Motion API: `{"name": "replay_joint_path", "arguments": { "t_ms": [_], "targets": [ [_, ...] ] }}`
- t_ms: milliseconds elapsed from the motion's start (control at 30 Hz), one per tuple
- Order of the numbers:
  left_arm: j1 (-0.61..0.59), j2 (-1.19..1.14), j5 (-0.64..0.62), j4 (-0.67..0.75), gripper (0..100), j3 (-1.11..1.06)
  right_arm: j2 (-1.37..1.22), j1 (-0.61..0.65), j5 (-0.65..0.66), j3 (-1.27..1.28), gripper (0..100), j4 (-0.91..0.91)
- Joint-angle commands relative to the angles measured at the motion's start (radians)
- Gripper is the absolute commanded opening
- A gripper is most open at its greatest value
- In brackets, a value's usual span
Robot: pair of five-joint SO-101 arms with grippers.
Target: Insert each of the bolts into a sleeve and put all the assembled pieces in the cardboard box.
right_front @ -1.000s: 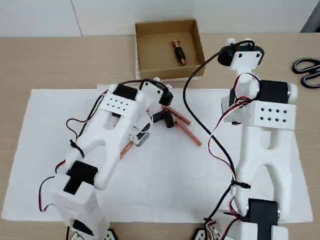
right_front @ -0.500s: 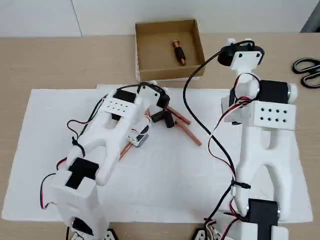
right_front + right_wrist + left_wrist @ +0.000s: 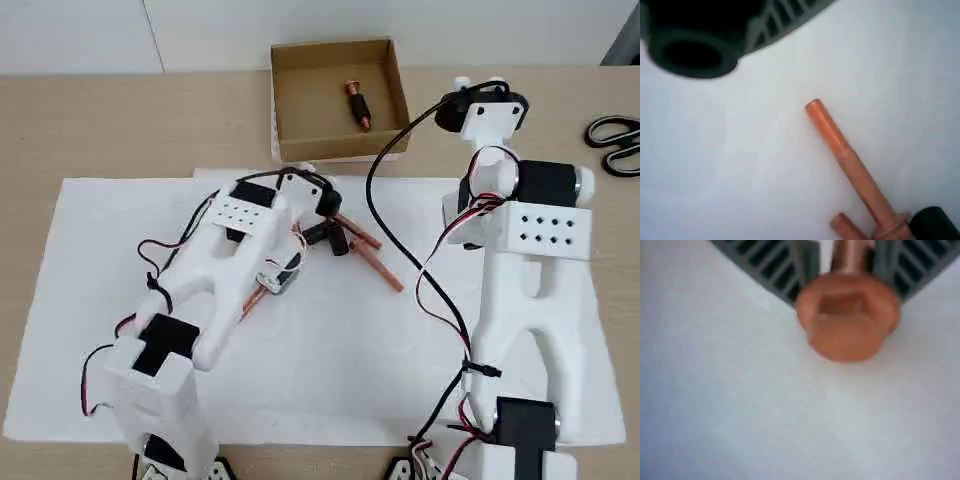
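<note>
1. Plainly, the left hand (image 3: 847,287) is clamped on a copper bolt (image 3: 847,315). Its grey ribbed fingers (image 3: 765,265) press the shaft from both sides. The flanged head, with a raised hex on its face, points at the wrist camera just above the white sheet (image 3: 740,415).
2. The left arm (image 3: 225,255) is folded over the middle of the sheet, well short of the cardboard box (image 3: 283,100).
3. The right hand (image 3: 747,37) has hold of a black sleeve (image 3: 690,52). The sleeve sits against a ribbed finger (image 3: 785,15), its open bore toward the camera, raised off the sheet. How far the hand is open beyond that grip cannot be told.
4. Two loose bolts lie slanted and nearly parallel on the sheet between the arms, one (image 3: 357,230) nearer the box, the other (image 3: 380,267) nearer the arm bases.
5. A second sleeve (image 3: 340,243) lies on the sheet just beside the loose bolts' ends, close to the left arm's wrist.
6. The cardboard box stands on the wooden worktop (image 3: 120,120), just beyond the sheet's far edge. One assembled piece (image 3: 357,103), a copper bolt through a dark sleeve, lies on the box floor right of the middle.
7. Black-handled scissors (image 3: 612,140) lie at the worktop's right edge, well apart from the bolts and the box.
</note>
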State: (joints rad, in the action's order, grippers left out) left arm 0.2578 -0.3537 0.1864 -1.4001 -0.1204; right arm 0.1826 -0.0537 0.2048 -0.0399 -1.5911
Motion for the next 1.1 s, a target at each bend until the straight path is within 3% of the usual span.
{"name": "replay_joint_path", "arguments": {
  "t_ms": [0, 633, 833, 1067],
  "targets": [
    [-0.005, 0.003, -0.006, -0.009, 1, 0.025, 0.041, -0.002, 0.003, -0.005, 1.8, 0.012],
    [-0.012, 0.39, 0.0, -0.276, 1, 0.265, 0.058, 0.024, -0.052, -0.026, 1.5, 0.038],
    [-0.012, 0.557, 0.035, -0.327, 1, 0.325, 0.191, 0.074, -0.058, -0.098, 1.4, 0.036],
    [-0.012, 0.767, 0.029, -0.324, 1, 0.321, 0.386, 0.096, -0.057, -0.011, 1.3, 0.035]
  ]
}}
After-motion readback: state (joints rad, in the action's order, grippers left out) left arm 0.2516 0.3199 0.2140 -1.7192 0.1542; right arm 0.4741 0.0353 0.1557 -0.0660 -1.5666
